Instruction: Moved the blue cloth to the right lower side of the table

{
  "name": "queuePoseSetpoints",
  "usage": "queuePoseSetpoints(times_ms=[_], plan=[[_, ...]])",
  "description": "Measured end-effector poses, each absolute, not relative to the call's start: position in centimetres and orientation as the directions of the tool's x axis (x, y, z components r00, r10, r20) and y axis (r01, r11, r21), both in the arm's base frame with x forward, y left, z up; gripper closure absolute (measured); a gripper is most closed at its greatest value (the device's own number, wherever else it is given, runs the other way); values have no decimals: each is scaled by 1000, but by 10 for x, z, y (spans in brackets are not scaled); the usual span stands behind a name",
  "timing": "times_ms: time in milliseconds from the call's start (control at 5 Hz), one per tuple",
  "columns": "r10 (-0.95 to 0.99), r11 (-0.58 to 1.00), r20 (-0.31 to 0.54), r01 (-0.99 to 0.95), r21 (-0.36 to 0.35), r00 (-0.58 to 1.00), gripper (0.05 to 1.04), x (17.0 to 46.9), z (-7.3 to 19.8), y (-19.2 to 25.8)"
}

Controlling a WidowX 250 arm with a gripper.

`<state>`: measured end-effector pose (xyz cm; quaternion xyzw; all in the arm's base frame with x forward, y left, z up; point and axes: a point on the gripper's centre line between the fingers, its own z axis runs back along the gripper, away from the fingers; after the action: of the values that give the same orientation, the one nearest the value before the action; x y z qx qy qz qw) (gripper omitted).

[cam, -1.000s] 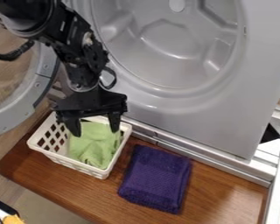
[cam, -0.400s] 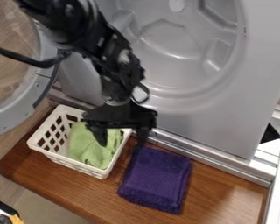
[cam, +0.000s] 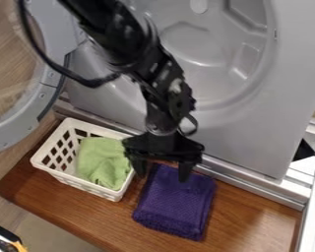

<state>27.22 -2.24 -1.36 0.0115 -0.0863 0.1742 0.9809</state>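
The black gripper [cam: 163,172] hangs over the upper end of the folded cloth, its two fingers spread apart with nothing seen held between them. That cloth [cam: 176,203], dark blue to purple, lies flat on the wooden table [cam: 252,216], right of the basket. The gripper hides part of its top edge. Whether the fingertips touch the cloth, I cannot tell.
A white basket [cam: 76,184] holding a green cloth [cam: 104,163] stands left of the blue cloth. Behind the table rises the grey machine front [cam: 252,147], with its round door [cam: 38,106] swung out at the left.
From above the basket, the gripper has moved right and down to the blue cloth. Both cloths and the basket have stayed where they were.
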Motion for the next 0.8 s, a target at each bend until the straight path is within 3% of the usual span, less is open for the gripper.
queuePoseSetpoints(times_ms=[400,800], plan=[[292,956,110,-292,-19,950,84,280,-53,-31],[280,960,142,-274,-61,949,84,287,-69,-37]])
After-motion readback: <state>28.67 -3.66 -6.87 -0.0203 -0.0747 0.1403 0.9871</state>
